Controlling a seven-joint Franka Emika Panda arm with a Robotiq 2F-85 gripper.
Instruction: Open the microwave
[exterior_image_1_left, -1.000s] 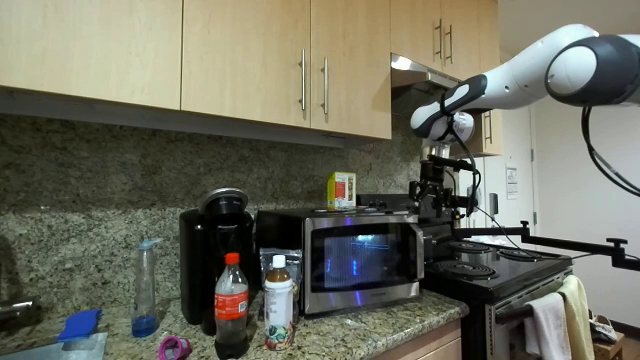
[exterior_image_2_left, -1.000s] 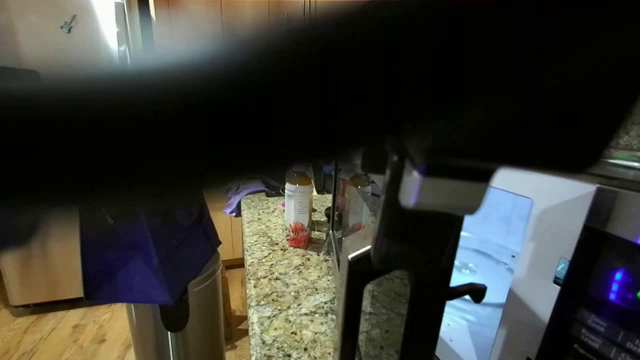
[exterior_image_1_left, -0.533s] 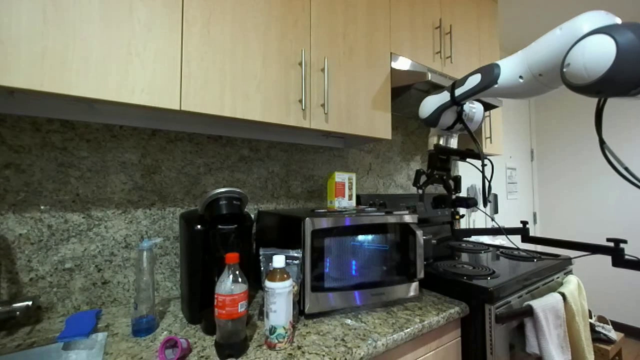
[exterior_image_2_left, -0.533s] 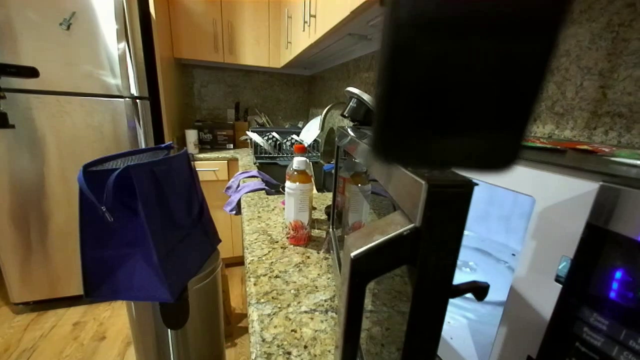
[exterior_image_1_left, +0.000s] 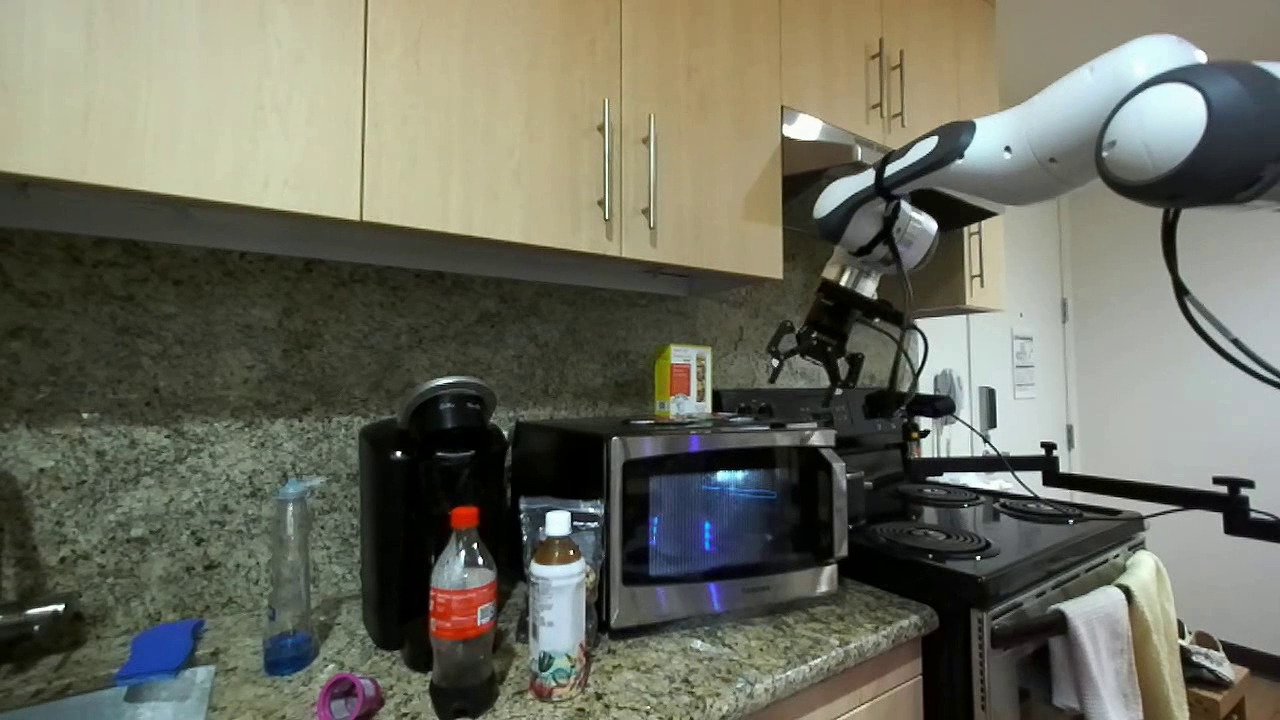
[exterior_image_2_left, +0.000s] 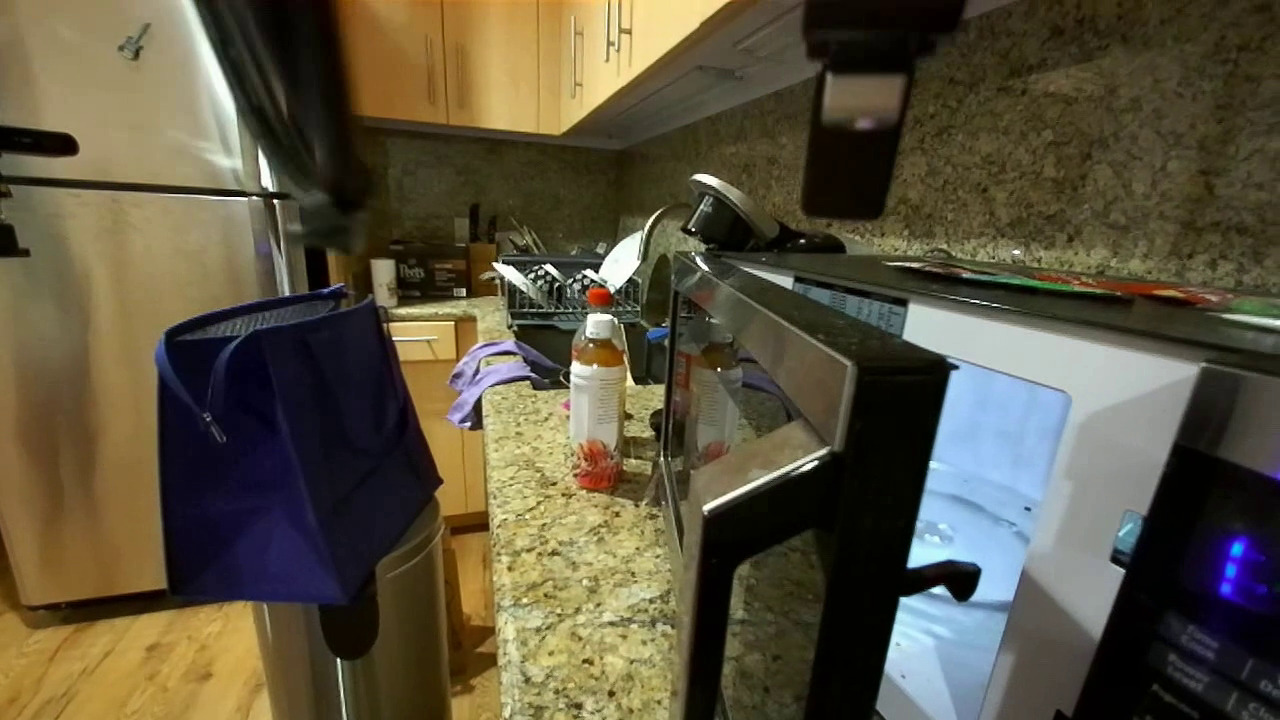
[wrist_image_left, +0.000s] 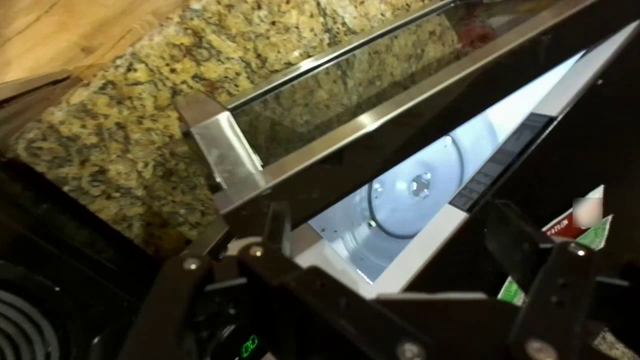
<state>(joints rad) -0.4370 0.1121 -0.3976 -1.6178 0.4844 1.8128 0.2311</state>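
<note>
Microwave (exterior_image_1_left: 720, 520): boxy, silver, on the granite bench (exterior_image_1_left: 790, 645), between coffee maker (exterior_image_1_left: 385, 530) and stove (exterior_image_1_left: 985, 565); interior lit.
Door (exterior_image_2_left: 885, 470): partly open, swung out from the body; wedge-shaped gap in the wrist view.
Handle (exterior_image_1_left: 838, 505): silver, upright, on the door's free side.
Turntable (wrist_image_left: 400, 205): round, seen through the gap.
End effector (exterior_image_1_left: 804, 386): above the microwave, near its stove-side end, tilted; fingers (wrist_image_left: 557, 295) spread apart, pointing down; visible gap between tips and microwave top in an exterior view.
Arm (exterior_image_1_left: 1030, 150): white and black, enters at the frame's right edge in an exterior view.
Packets (exterior_image_2_left: 1040, 280): flat, red and green, lying on the microwave top.
Yellow box (exterior_image_1_left: 675, 380): upright; on the microwave top or just behind, cannot tell which.
Cola bottle (exterior_image_1_left: 463, 612): red cap, upright on bench, in front of coffee maker.
White-labelled bottle (exterior_image_1_left: 558, 620): white cap, upright, just beside cola bottle, near the microwave's hinge-side corner.
Clear bottle (exterior_image_1_left: 290, 600): upright, blue liquid at the bottom.
Towels (exterior_image_1_left: 1095, 640): white and yellow, hanging at the stove front.
Bag (exterior_image_2_left: 290, 470): dark blue, on the trash can (exterior_image_2_left: 415, 600).
Dark shape (exterior_image_2_left: 290, 100): upper left in an exterior view, too blurred to tell.
</note>
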